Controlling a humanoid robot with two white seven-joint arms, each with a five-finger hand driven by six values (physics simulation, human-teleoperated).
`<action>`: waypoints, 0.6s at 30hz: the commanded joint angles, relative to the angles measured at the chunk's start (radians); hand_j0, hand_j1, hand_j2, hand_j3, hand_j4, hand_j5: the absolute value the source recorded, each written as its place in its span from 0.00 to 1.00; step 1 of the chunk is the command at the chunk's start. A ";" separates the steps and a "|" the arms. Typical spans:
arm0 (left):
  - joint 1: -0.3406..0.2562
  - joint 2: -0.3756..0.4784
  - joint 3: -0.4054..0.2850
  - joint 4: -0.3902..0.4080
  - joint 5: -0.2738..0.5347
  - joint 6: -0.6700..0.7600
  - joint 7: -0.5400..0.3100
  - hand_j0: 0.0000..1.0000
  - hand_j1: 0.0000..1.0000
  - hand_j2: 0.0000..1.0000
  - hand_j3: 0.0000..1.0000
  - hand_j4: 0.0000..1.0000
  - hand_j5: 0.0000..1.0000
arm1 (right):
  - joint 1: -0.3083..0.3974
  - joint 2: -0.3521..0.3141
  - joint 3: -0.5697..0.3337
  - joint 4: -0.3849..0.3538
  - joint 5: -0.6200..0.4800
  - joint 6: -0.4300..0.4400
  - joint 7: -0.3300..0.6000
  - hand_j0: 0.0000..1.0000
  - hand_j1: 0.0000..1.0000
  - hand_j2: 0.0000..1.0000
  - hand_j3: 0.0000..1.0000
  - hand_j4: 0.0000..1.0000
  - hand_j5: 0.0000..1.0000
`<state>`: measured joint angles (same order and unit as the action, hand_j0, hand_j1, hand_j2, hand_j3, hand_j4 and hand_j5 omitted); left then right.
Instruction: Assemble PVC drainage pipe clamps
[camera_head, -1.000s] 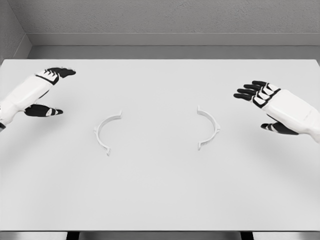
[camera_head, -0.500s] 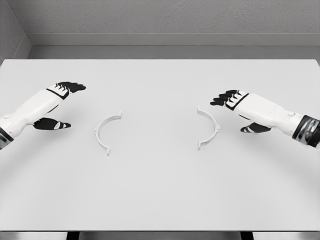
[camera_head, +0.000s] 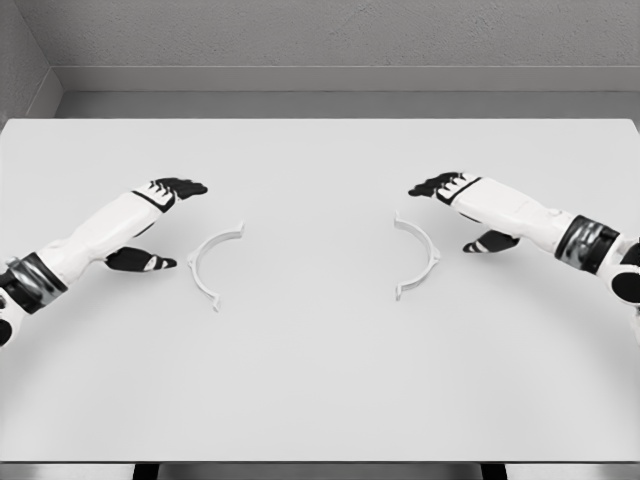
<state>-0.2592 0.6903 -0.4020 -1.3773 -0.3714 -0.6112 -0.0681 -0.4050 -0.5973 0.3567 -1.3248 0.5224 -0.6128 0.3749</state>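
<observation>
Two white semicircular PVC clamp halves are lying flat on the white counter (camera_head: 320, 390), well apart, open sides facing each other across the frame centre.

Left white clamp half (camera_head: 211, 263): sitting left of centre, arc bulging toward the left edge, small tabs at both ends. Right white clamp half (camera_head: 420, 256): sitting right of centre, arc bulging toward the right edge, tabs at both ends too.

Left hand (camera_head: 158, 220), white with black fingers, is coming in from the lower left of the frame. It is sitting just left of the left half, fingers extended and spread from the thumb, gripping nothing. Upper fingertips are pointing toward the upper end of the arc; the thumb is lying lower, near the arc's outer side. No visible contact with the clamp.

Right hand (camera_head: 465, 210) is entering from the right edge, sitting just right of and above the right half. Fingers are extended, thumb hanging apart below, gripping nothing. Fingertips are near the upper tab; contact cannot be told.

Grey wall is filling the top of the frame.
</observation>
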 joint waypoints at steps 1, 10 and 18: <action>-0.002 -0.005 -0.009 0.003 0.005 0.000 0.001 1.00 1.00 1.00 1.00 1.00 1.00 | 0.000 0.008 0.007 0.013 -0.006 0.002 -0.001 1.00 1.00 1.00 1.00 1.00 1.00; -0.023 -0.009 -0.014 0.058 0.002 0.000 0.001 1.00 1.00 1.00 1.00 1.00 1.00 | -0.003 0.025 0.013 0.006 -0.005 0.002 -0.001 1.00 1.00 1.00 1.00 1.00 1.00; -0.052 -0.055 -0.029 0.106 -0.029 0.000 -0.001 1.00 1.00 1.00 1.00 1.00 1.00 | -0.018 0.043 0.034 0.016 -0.001 0.002 -0.001 1.00 1.00 1.00 1.00 1.00 1.00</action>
<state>-0.3114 0.6449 -0.4294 -1.2801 -0.3987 -0.6112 -0.0693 -0.4234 -0.5599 0.3864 -1.3118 0.5258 -0.6127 0.3755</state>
